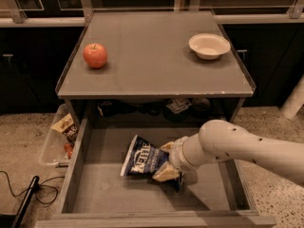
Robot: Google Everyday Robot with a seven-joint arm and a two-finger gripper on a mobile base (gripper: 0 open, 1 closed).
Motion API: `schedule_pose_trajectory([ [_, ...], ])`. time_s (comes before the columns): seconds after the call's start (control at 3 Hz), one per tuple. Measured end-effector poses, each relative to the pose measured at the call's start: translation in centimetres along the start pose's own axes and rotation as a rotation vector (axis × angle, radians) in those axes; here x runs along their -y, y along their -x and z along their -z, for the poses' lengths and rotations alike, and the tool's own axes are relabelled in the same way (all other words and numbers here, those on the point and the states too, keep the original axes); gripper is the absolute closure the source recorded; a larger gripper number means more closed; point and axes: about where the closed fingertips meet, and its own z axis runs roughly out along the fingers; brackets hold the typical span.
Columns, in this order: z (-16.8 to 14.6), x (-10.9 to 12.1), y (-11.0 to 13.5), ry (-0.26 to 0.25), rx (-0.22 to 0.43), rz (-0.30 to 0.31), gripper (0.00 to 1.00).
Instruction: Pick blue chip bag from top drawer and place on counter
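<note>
The gripper (pixel 166 160) is down inside the open top drawer (pixel 114 196), right of the drawer's middle, at the end of a pale arm (pixel 237 146) that comes in from the right. Its two tan fingers (pixel 166 173) stand apart, one toward the back and one toward the front, and pinch the right end of the blue chip bag (pixel 144 158) between them. The bag stretches away from the fingers to the left. Its long axis runs roughly left to right across the drawer, dipping a little toward the front at the fingers' end. Its white-edged end is the far one from the fingers and points at the drawer's left wall, and the white lettering faces up. The rest of the bag lies on the drawer floor, with bare floor to the left of it and in front of the fingers. Behind and above the fingers is the counter (pixel 152 65), with a red apple (pixel 95 55) far to their left and a white bowl (pixel 209 45) a little to their right. Outside the drawer, well left of the fingers, a clear bin (pixel 47 151) holds a small snack packet (pixel 65 126).
</note>
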Motion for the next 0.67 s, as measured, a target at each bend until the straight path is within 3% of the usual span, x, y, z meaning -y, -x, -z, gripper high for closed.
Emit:
schedule_pose_trajectory([
  [0.67, 0.0, 0.0, 0.0, 0.0, 0.0, 0.0, 0.88],
])
